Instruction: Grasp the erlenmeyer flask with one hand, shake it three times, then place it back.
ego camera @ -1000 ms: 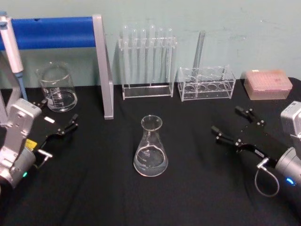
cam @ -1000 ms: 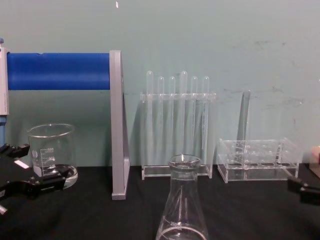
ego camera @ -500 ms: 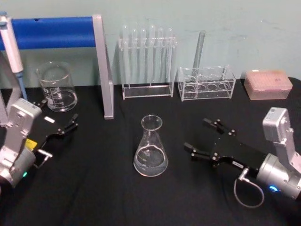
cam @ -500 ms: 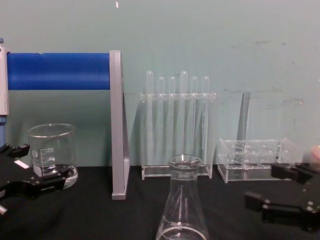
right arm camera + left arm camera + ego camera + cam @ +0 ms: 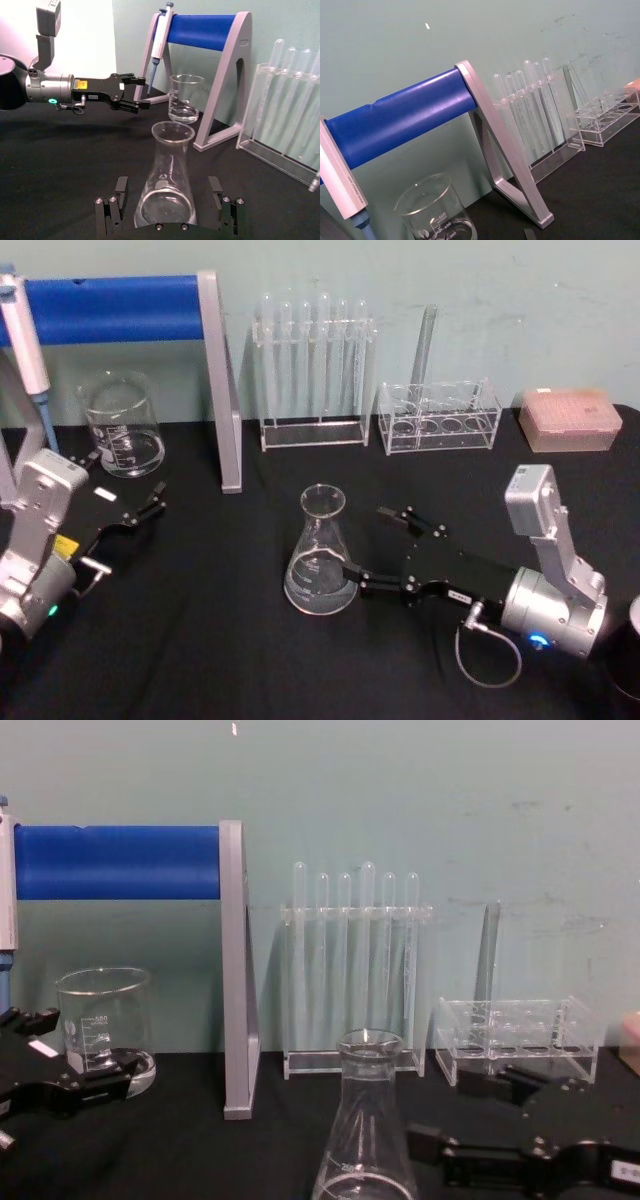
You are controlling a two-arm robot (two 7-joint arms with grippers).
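Note:
The erlenmeyer flask (image 5: pixel 321 552) stands upright on the black table, a little clear liquid in its base. My right gripper (image 5: pixel 368 543) is open at the flask's right side. Its near fingertip is beside the flask's body and its far fingertip stands behind and to the right. In the right wrist view the flask (image 5: pixel 167 180) stands just ahead of the gap between the two fingers (image 5: pixel 120 192). From the chest, the right gripper (image 5: pixel 445 1112) sits beside the flask (image 5: pixel 365 1130). My left gripper (image 5: pixel 152 502) rests open at the left, away from the flask.
A glass beaker (image 5: pixel 122 427) stands at the back left by the blue-barred pipette stand (image 5: pixel 115 308). A rack of test tubes (image 5: pixel 313 370), a low clear rack (image 5: pixel 438 418) and a pink tip box (image 5: pixel 568 418) line the back wall.
My right arm has swept left across the table, bringing its open fingers from the right edge up to the flask. The left arm and the flask have not moved.

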